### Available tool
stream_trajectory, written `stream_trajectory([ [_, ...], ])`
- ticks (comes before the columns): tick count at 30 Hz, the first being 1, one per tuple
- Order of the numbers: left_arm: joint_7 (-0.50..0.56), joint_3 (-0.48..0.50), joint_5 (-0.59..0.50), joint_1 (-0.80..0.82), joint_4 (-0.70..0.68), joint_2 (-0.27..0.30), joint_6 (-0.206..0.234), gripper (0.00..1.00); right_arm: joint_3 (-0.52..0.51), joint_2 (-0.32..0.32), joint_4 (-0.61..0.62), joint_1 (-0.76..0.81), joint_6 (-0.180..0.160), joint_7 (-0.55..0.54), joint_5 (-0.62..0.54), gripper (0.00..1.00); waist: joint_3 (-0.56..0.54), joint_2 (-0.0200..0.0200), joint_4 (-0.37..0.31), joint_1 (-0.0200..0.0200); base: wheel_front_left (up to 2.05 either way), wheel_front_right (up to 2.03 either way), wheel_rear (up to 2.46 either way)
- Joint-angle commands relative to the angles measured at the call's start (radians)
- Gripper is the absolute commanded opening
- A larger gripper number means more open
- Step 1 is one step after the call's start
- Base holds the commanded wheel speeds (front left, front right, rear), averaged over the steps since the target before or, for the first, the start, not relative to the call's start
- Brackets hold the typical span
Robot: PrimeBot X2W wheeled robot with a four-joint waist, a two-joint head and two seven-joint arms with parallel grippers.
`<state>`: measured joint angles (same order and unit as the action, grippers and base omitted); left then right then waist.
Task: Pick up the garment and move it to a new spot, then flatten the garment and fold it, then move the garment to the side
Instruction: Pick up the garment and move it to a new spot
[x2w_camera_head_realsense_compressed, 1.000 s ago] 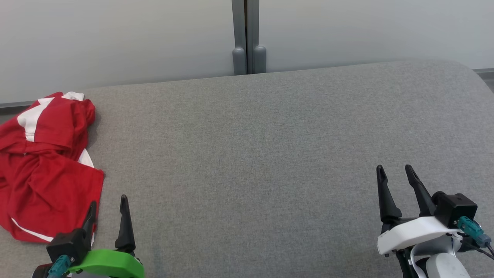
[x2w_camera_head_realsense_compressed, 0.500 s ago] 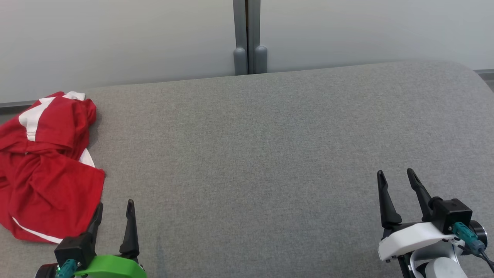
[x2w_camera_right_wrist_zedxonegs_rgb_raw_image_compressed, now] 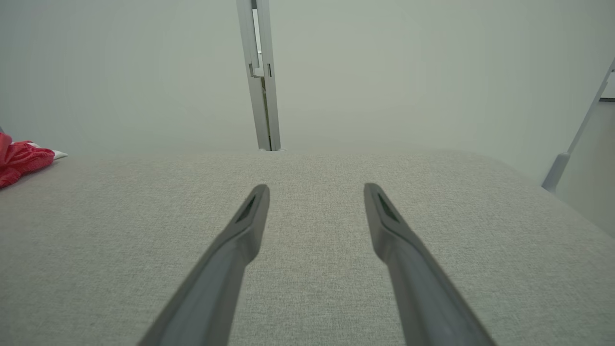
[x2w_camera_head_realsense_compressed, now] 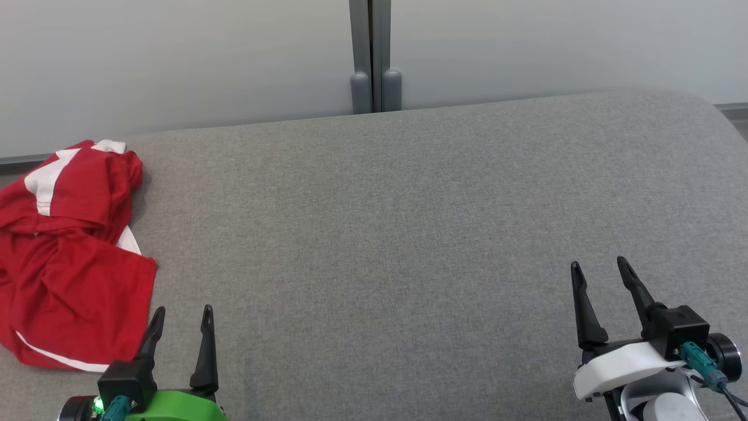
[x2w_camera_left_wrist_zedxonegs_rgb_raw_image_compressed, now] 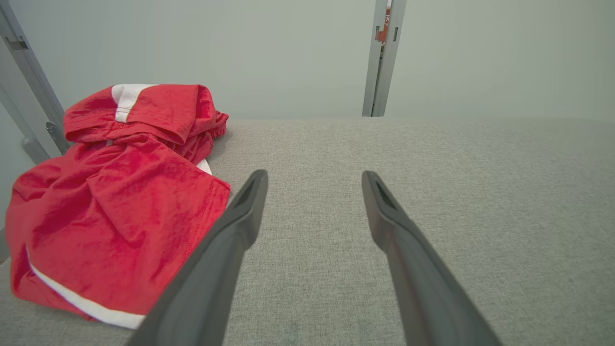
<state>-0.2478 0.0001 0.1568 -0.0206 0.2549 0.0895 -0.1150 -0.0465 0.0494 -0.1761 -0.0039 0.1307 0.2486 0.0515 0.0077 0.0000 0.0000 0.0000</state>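
**Left gripper sliding clear of the garment, nothing grasped yet**

The left gripper [x2w_camera_head_realsense_compressed: 182,310] is drifting rightward and back toward the bottom edge of the head view. Its fingers, which were overlapping the cloth's near corner a second ago, are now sitting just beside it over the bare grey padded surface [x2w_camera_head_realsense_compressed: 380,234]. They are standing apart, holding nothing. The right gripper [x2w_camera_head_realsense_compressed: 597,262] is also easing back a little, fingers spread and empty, well apart from the cloth. The garment [x2w_camera_head_realsense_compressed: 70,275], red with white trim, is lying crumpled at the surface's far left, unmoved. This is looking like both arms settling rather than approaching, so the pick-up is not yet begun and the left arm is probably needing to reach left again
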Motion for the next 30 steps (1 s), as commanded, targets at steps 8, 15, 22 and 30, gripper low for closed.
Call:
stream_trajectory([
  [8,-0.019,0.002,-0.065,0.001,0.001,-0.01,-0.008,1.0,0.017,0.002,0.014,0.017,0.0,0.018,-0.055,1.0,-0.004,0.0,0.061,0.0,0.0,0.0,0.0],
  [15,-0.017,0.011,-0.064,-0.015,0.01,-0.014,-0.013,1.0,0.042,0.002,0.003,0.024,0.0,0.017,-0.031,1.0,-0.02,0.0,0.22,0.0,0.0,0.0,0.0],
  [22,-0.017,0.029,-0.059,-0.039,0.013,-0.018,-0.015,1.0,0.107,0.003,-0.017,-0.008,0.0,0.017,0.008,1.0,-0.024,0.0,0.344,0.0,0.0,0.0,0.0],
  [30,-0.017,0.018,-0.031,0.038,0.009,-0.013,-0.016,1.0,0.138,0.003,-0.025,-0.069,0.0,0.017,-0.018,1.0,0.07,0.0,0.32,0.0,0.0,0.0,0.0],
])
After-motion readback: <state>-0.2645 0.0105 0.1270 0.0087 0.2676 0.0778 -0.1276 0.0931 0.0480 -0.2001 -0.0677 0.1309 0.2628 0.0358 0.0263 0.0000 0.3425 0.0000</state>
